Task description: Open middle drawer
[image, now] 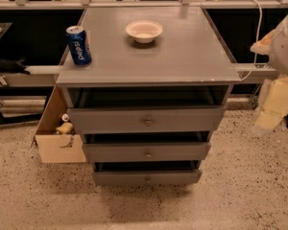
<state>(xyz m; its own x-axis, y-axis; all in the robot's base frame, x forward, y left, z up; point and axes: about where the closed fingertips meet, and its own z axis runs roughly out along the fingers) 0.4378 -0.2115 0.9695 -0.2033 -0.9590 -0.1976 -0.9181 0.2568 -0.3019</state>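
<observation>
A grey cabinet [149, 56] stands in the middle of the camera view with three grey drawer fronts stacked below its top. The middle drawer [115, 152] is the mid-sized front, with a small round metal knob [148, 154] at its centre. The wider top drawer front [110, 121] is above it and the narrowest bottom front [120, 178] is below it. A dark gap shows above each front. My gripper [273, 107] is a pale blurred shape at the right edge, beside the cabinet higher than its top and apart from the knob.
A blue Pepsi can [79, 44] stands on the cabinet top at the left and a white bowl [144, 31] sits near the back. An open cardboard box [55, 133] with small items stands on the floor against the cabinet's left side. Speckled floor lies in front.
</observation>
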